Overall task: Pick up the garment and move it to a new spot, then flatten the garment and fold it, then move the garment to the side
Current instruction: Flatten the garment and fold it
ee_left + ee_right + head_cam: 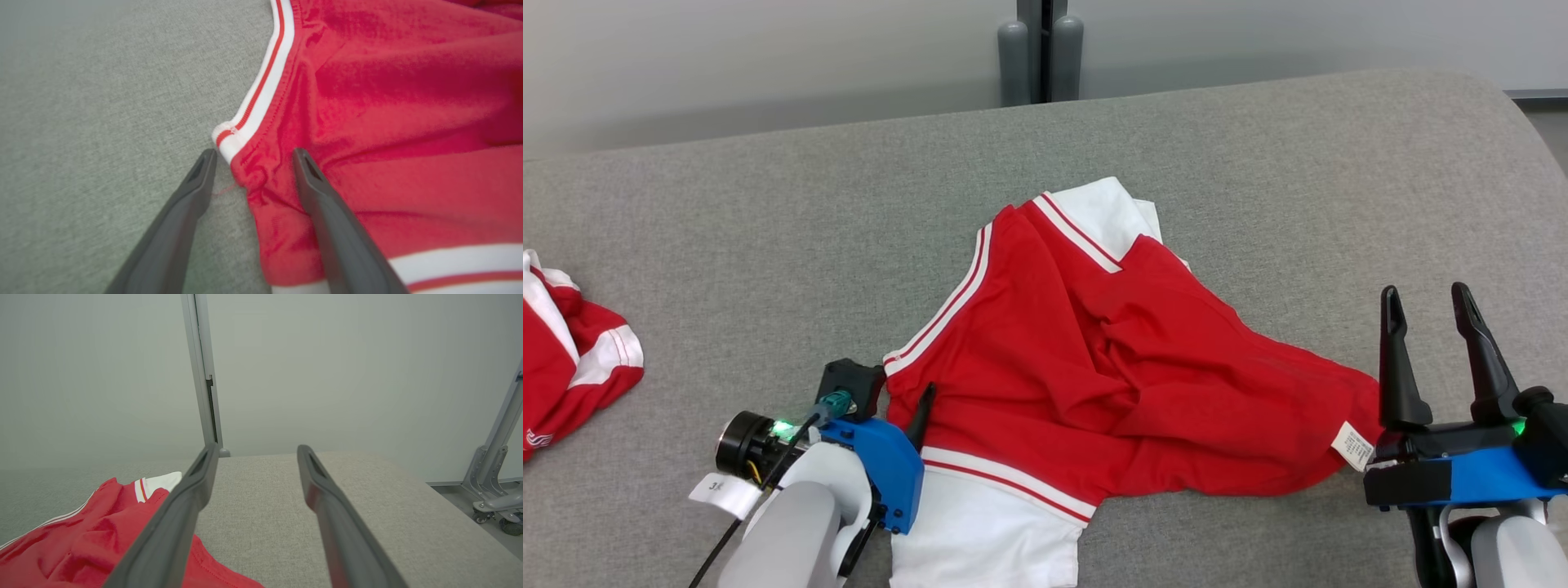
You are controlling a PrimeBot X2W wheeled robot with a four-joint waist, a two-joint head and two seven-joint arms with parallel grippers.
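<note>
The garment [1094,359] is a red piece with white stripes and white panels, lying crumpled in the middle of the grey padded surface [1258,180]. My left gripper [898,392] is open at its near-left corner. In the left wrist view the gripper [254,152] straddles that striped corner [229,141], one finger on the grey surface, the other over the red cloth [408,102]. My right gripper [1424,292] stands open just right of the garment's right tip, with nothing between its fingers. In the right wrist view it [257,448] points across the surface, with the garment [102,535] at lower left.
A second red and white garment [572,359] lies at the left edge. A white paper tag [723,490] sits by my left arm. Grey posts [1041,53] stand behind the surface. The surface curves away at the right, where a wheeled metal frame [494,490] stands on the floor.
</note>
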